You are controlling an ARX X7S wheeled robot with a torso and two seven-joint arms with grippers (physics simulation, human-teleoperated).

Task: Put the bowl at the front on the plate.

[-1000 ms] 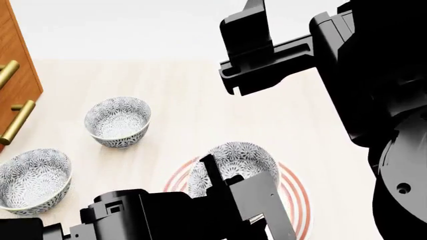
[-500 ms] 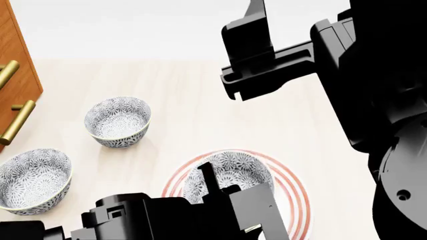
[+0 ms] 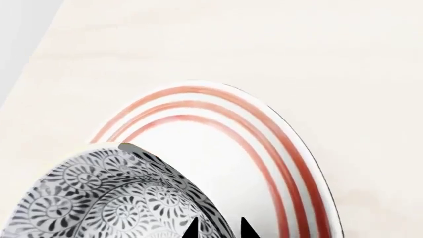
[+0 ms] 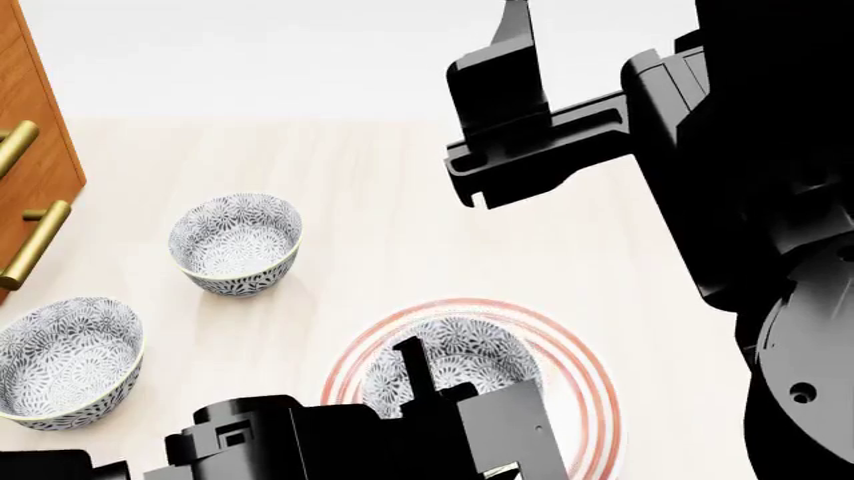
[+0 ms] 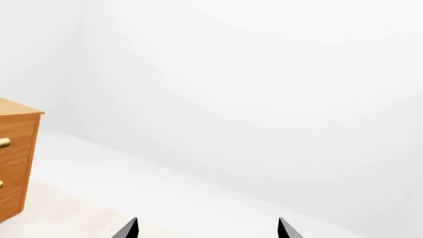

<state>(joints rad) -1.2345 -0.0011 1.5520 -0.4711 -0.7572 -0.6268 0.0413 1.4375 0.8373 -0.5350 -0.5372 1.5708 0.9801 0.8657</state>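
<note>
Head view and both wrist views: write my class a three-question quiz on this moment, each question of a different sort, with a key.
1. True or false: the bowl held by the left gripper is over the plate.
2. How many patterned bowls are on the table away from the plate?
3. The right gripper is: A) shut on a bowl, B) open and empty, C) touching the cabinet.

Key: 1 true; 2 two; 3 B.

Bright, even, sharp; shadows seemingly faint.
</note>
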